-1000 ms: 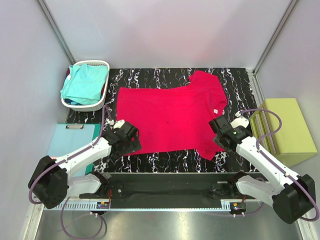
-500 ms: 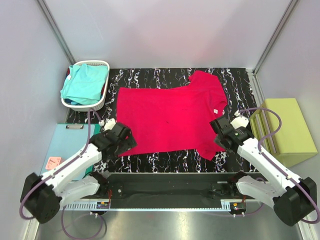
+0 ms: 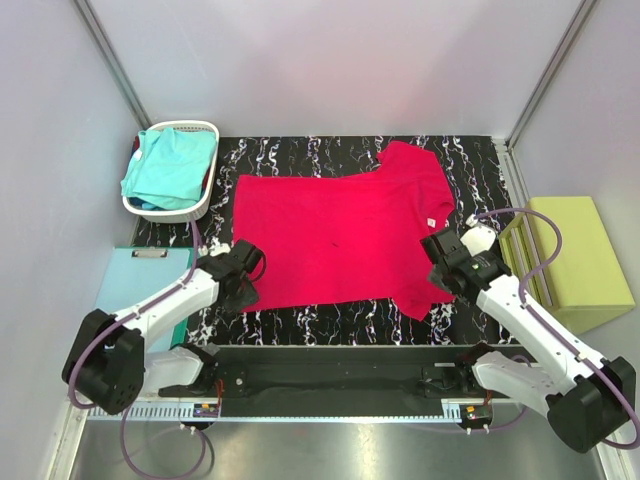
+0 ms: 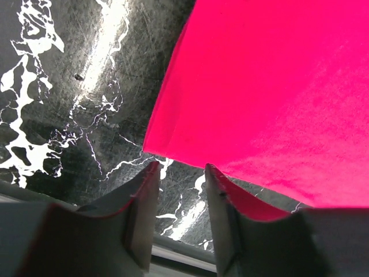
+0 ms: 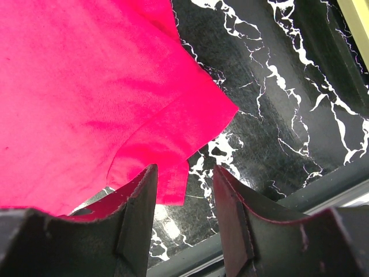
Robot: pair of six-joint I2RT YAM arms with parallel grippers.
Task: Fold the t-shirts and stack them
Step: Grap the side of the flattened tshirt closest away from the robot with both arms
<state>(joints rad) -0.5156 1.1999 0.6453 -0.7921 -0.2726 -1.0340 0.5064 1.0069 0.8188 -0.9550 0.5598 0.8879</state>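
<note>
Black marbled counter (image 3: 300, 150) carries one crimson t-shirt (image 3: 340, 240), spread flat at centre and unfolded. One turquoise t-shirt (image 3: 170, 165) lies bunched in the single white basket (image 3: 205, 128) at the far left corner. Judgement: no fold made; both folds and the stacking are outstanding. Two tools: left tool (image 4: 180, 168) narrowly parted at the near-left hem corner, holding nothing; right tool (image 5: 184, 170) half parted at the near sleeve, empty.

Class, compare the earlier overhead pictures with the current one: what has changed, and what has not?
The left gripper drew slightly left, off the crimson t-shirt's near-left corner to just beside it, its jaws narrowing but holding nothing. The right gripper stayed open over the near sleeve. The crimson t-shirt stayed flat, and the turquoise t-shirt stayed in the basket.
</note>
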